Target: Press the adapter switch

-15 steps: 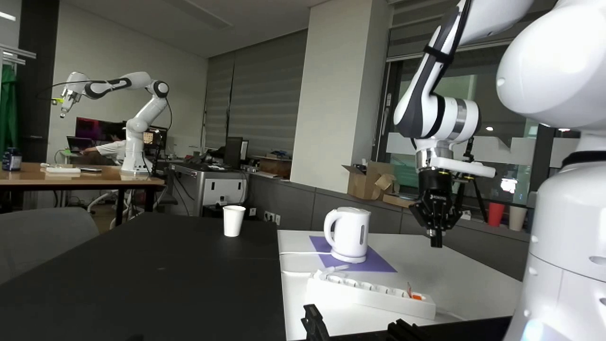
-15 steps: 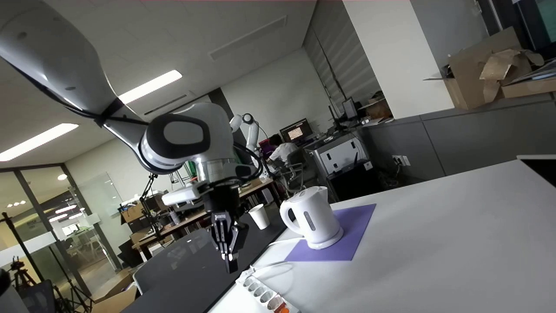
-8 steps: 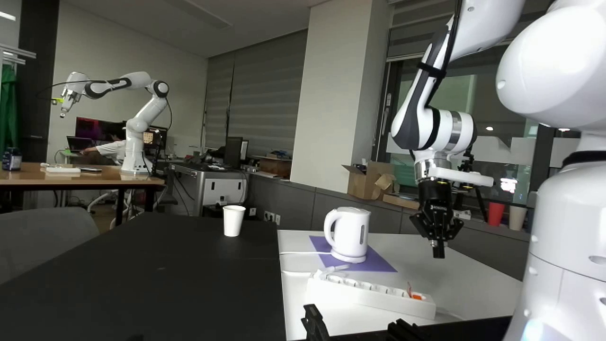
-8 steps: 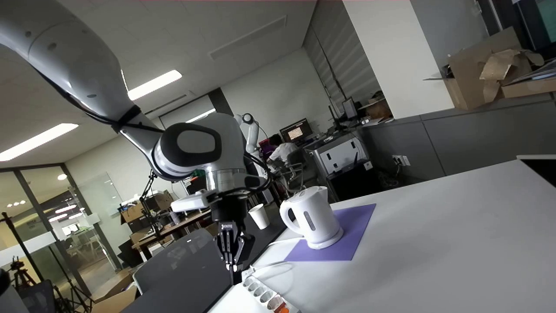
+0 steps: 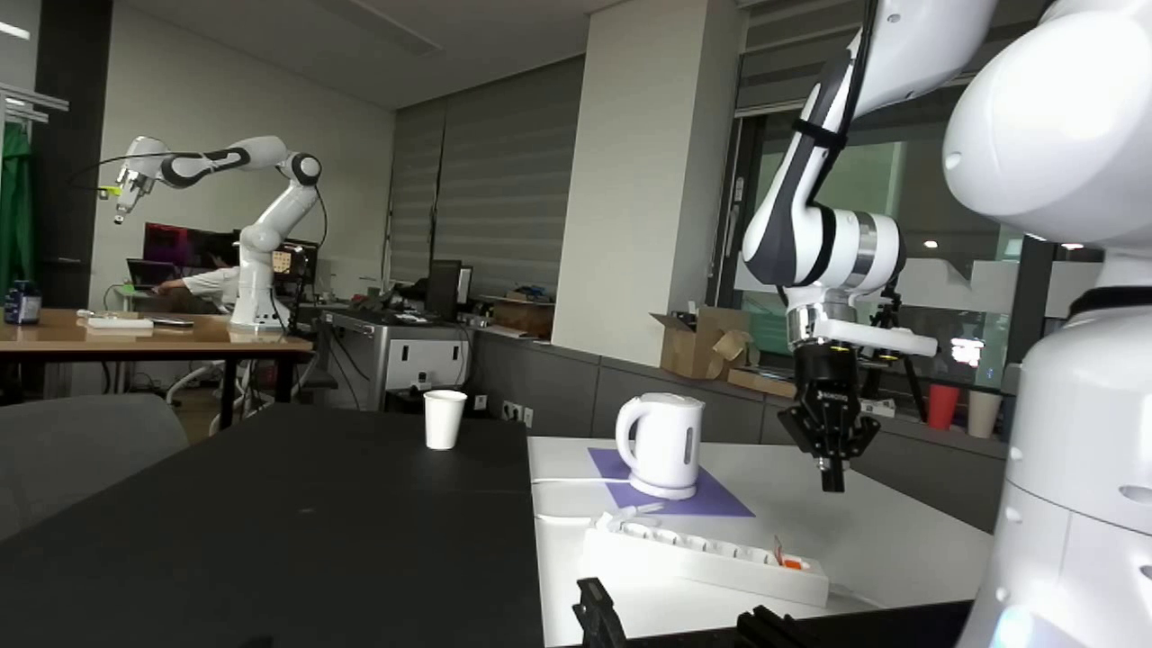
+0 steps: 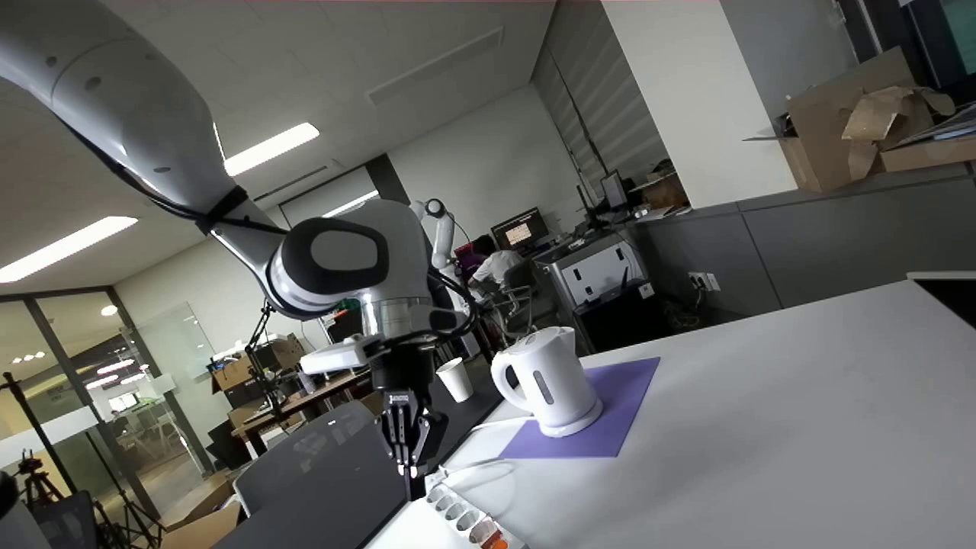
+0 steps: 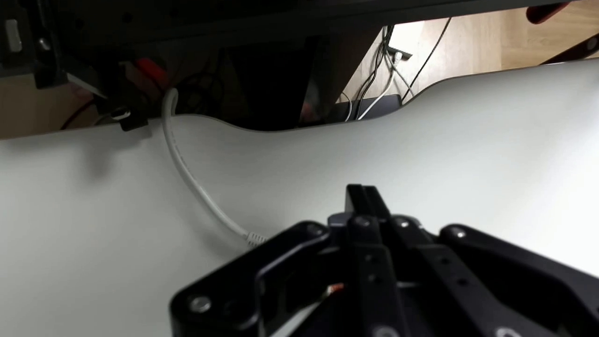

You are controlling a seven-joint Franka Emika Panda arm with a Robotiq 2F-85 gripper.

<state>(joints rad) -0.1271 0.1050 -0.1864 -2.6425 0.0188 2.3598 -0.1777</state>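
Note:
The adapter (image 5: 702, 567) is a long white power strip lying on the white table, with a row of round sockets. Its orange switch (image 5: 794, 564) is at the end nearer the robot base. In an exterior view, the adapter (image 6: 467, 520) and switch (image 6: 498, 544) are partly cut off by the bottom edge. My gripper (image 5: 833, 481) is shut and empty, pointing down above the table and apart from the adapter. It also shows in an exterior view (image 6: 413, 486). In the wrist view the fingertips of my gripper (image 7: 367, 194) meet; the gripper hides most of the adapter, with a bit of orange (image 7: 335, 287) behind the linkage.
A white kettle (image 5: 666, 445) stands on a purple mat (image 5: 724, 501) behind the adapter. A white cord (image 7: 199, 192) runs from the adapter over the table edge. A paper cup (image 5: 443, 420) stands on the black table (image 5: 306, 540). Black hardware (image 5: 598, 612) is at the front.
My shut gripper has come down a little toward the table, mostly between one second and half a second ago; it has barely moved since. The adapter and kettle have not moved.

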